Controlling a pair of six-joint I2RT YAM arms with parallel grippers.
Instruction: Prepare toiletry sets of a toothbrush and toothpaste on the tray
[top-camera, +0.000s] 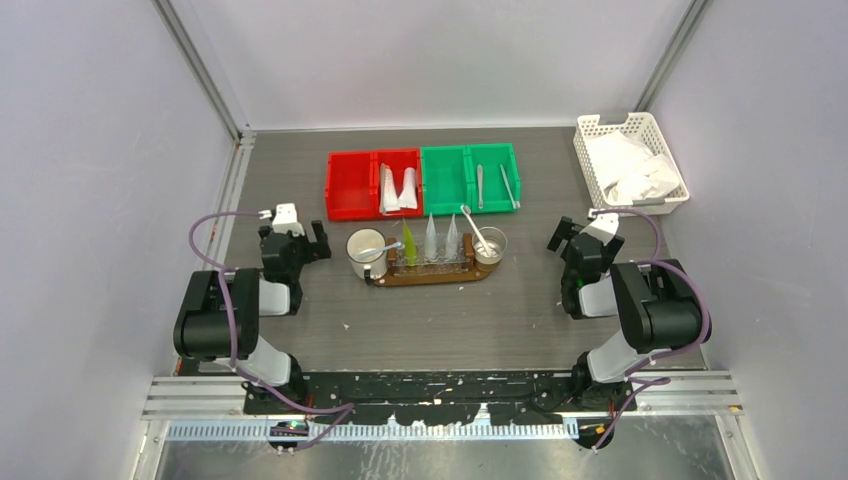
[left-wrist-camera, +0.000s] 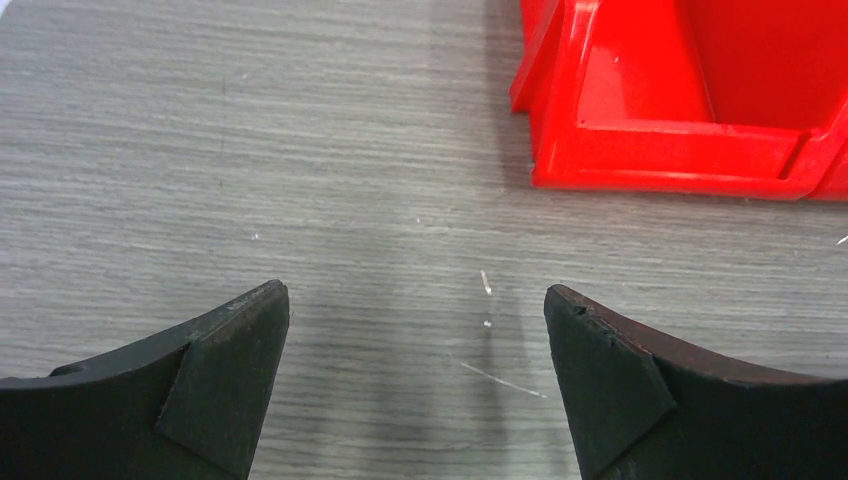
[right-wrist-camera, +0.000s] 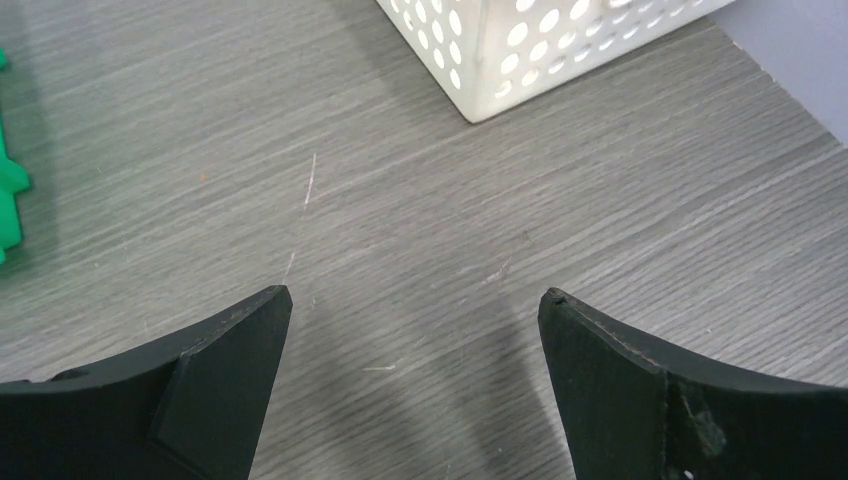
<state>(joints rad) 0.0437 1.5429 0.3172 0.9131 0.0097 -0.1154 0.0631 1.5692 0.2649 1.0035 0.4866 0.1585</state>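
Grey worktop (top-camera: 300, 330): central brown tray (top-camera: 430, 277) carries upright tubes (top-camera: 431, 238), the yellow-green tube (top-camera: 409, 243) leftmost; toothbrushes (top-camera: 474, 227) rest in cups (top-camera: 366, 254) at its ends. Left gripper (left-wrist-camera: 417, 300) and right gripper (right-wrist-camera: 415, 300) flank the tray, jaws spread, empty.

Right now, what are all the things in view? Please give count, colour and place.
tray: one, brown, centre
cups: two, white and metal, tray ends
tray tubes: three, one yellow-green, two whitish, upright between cups
loose tubes: about two, whitish, right red bin
brushes: four, silvery and white, two in green bins, one per cup
red bins: two, red, far side
green bins: two, green, right of red
basket: one, white, far right
cloths: white, crumpled, in basket
left gripper: one, black, open, near red bins
right gripper: one, black, open, near basket
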